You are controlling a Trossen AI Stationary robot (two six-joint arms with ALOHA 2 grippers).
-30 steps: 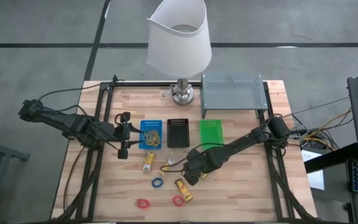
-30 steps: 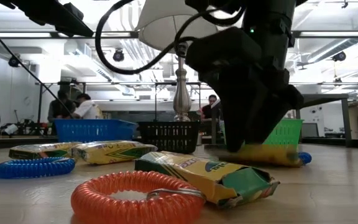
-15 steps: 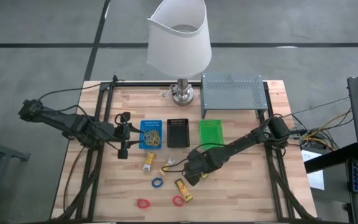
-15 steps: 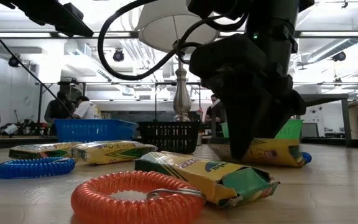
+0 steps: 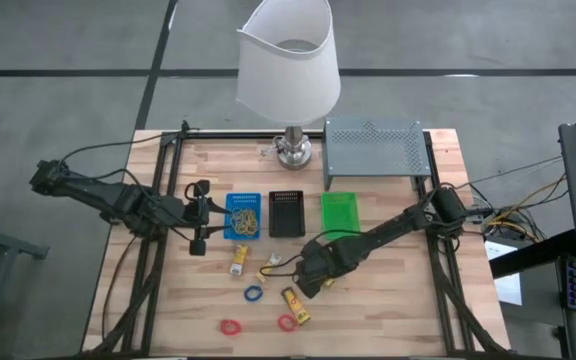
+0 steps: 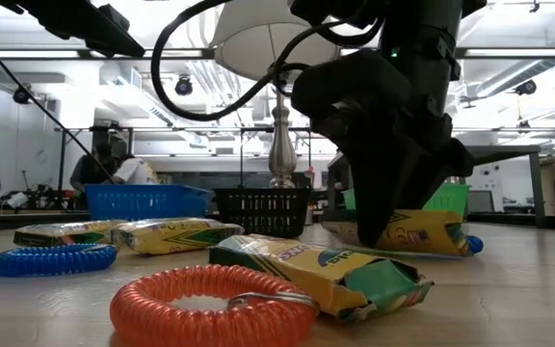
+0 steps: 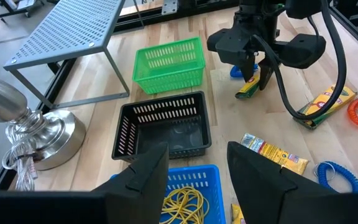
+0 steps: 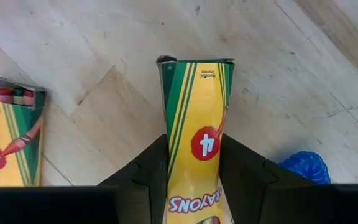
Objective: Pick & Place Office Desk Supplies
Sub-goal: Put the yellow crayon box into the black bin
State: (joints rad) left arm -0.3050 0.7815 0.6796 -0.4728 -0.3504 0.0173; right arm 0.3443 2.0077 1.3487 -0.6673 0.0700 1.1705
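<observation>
Your right gripper (image 5: 318,271) is sitting near table centre w/ its fingers (image 8: 244,167) clenched on a crayon packet (image 8: 197,146), yellow & green w/ a red "4" mark; the wrist view is showing the packet running straight out btwn the two dark fingers, and in the low view the packet (image 6: 422,233) is tilting w/ one end up off the wood. A blue coil ring (image 8: 306,168) is lying just beside that packet. Your left gripper (image 5: 200,215) is waiting at about 9 o'clock of the blue tray (image 5: 230,232), fingers (image 7: 142,176) spread apart & holding nothing. That blue tray is holding a tangle of tan rubber bands (image 5: 245,218); the black tray (image 5: 286,229) is just at its 3 o'clock, and the green tray (image 5: 339,212) farther on at 3 o'clock. Loose items are lying at 6 o'clock of the trays: a 2nd crayon packet (image 5: 238,261) below the blue tray, a 3rd one (image 5: 295,305) at 6 o'clock of your right gripper, another blue coil ring (image 5: 254,294) btwn them, and two red coil rings (image 5: 231,327) (image 5: 287,322) nearer the table's front edge. The grey perforated shelf (image 5: 373,148) and the lamp (image 5: 290,70) are standing at 12 o'clock, behind the trays.
</observation>
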